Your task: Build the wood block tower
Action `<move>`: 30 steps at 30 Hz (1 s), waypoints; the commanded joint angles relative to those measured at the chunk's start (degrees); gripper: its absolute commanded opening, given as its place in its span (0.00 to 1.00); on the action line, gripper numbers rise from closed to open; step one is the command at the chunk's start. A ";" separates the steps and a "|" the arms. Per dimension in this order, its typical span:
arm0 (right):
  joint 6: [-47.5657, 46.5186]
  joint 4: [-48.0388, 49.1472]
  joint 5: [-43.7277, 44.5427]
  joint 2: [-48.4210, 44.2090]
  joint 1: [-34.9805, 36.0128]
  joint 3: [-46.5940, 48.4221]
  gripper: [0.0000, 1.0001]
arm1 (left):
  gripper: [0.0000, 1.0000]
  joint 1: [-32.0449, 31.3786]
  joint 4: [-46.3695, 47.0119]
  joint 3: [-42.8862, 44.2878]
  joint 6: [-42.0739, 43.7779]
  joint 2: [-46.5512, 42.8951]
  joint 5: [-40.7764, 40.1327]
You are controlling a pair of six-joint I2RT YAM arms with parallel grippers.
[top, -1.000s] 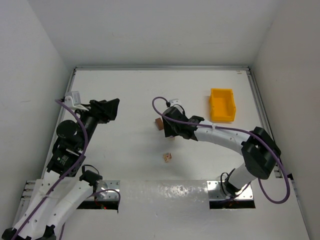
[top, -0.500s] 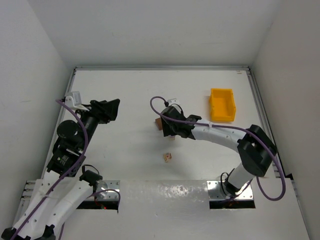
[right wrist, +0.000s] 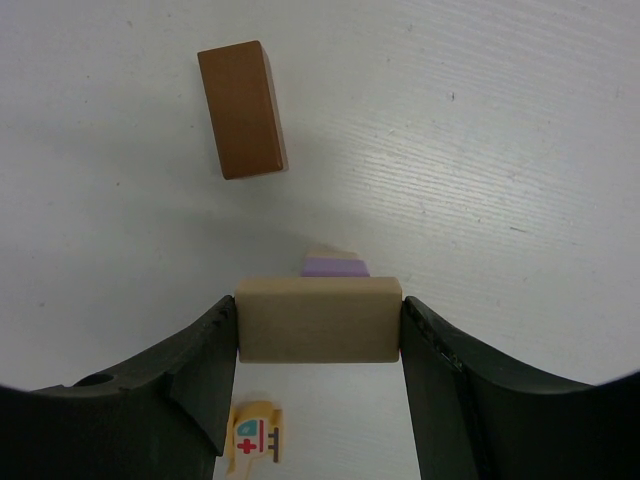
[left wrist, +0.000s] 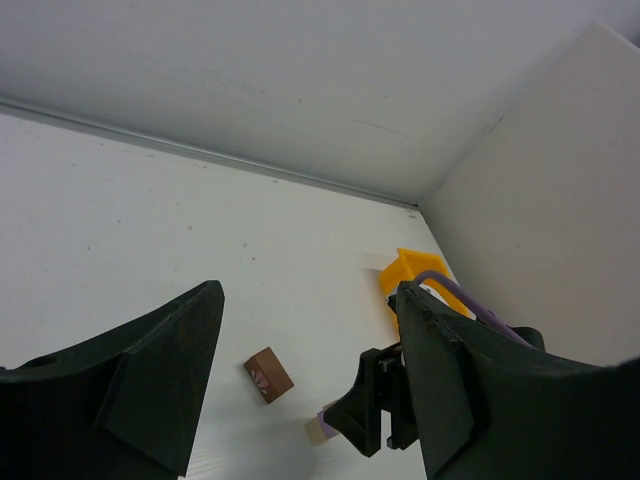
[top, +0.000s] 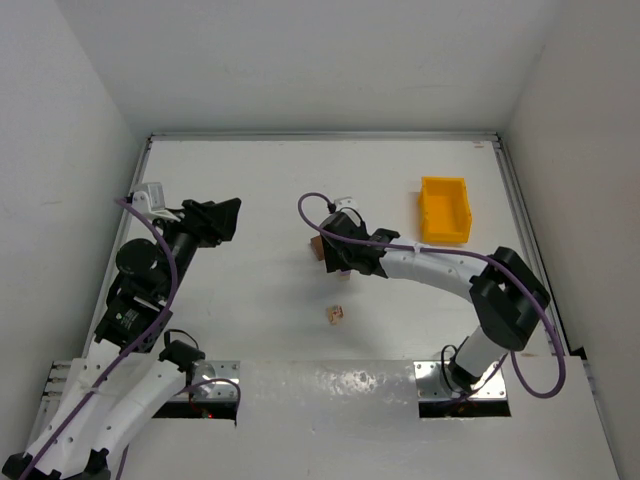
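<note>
right gripper [right wrist: 318,335] clamps 1 tan block [right wrist: 318,318] over purple-topped block [right wrist: 334,265] | left gripper [left wrist: 308,290] wide, empty | brown block [right wrist: 240,110] lies beyond right gripper's tips on table [right wrist: 500,150] | risk: off-centre release tips wide block off narrow base

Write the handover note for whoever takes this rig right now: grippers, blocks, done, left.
Left gripper: open, empty, far from the blocks.
Right gripper: shut on a pale tan rectangular wooden block, right by a small purple-faced wooden block; contact between them unclear.
Dark reddish-brown wooden block lies flat nearby; small pale picture-marked wooden cube sits alone, apart from them.
Done: tan block gripped. Left: release it in place, stack the others.
</note>
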 commanded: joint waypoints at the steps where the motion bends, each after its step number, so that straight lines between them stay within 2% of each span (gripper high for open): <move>1: 0.27 0.39 1.39 0.64 0.23 2.43 0.58 | 0.67 -0.66 1.26 1.34 0.83 0.20 -0.29; 30: 0.98 1.36 1.12 1.34 -0.30 1.20 0.58 | 0.67 -1.01 1.17 1.34 0.92 0.38 -0.56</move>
